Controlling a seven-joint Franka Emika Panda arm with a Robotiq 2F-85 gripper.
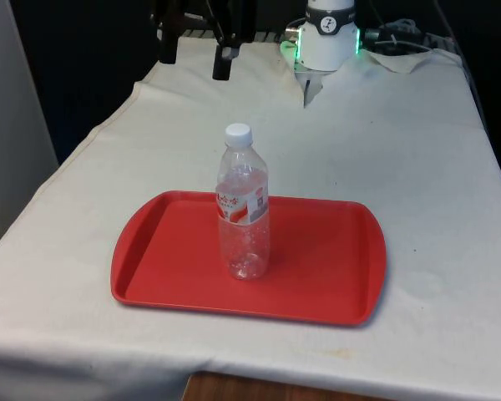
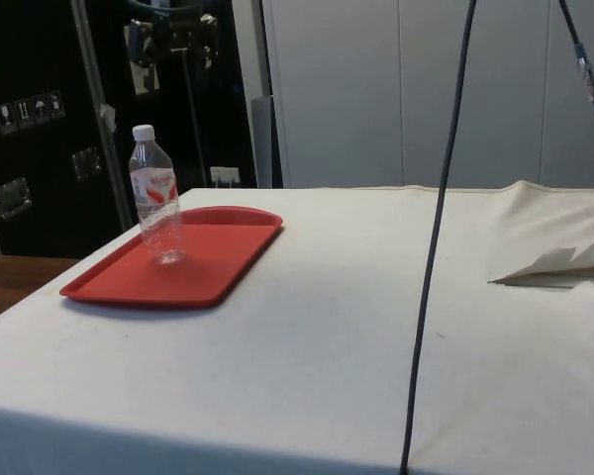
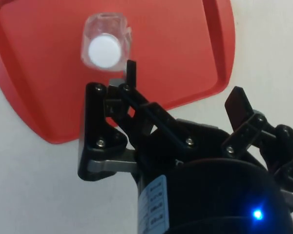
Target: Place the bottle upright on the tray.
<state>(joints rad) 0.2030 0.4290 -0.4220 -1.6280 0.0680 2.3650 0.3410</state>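
Observation:
A clear plastic bottle with a white cap and a red-and-white label stands upright near the middle of the red tray. From the side, the bottle stands near the middle of the tray. My gripper hangs high above the table, behind the tray and well clear of the bottle, also seen from the side. In the wrist view the gripper is open with nothing between its fingers. Far below it are the bottle's cap and the tray.
The tray lies near the table's front edge on the white cloth. The robot's base stands at the far end. A black cable hangs down in the side view, and the cloth is folded up beyond it.

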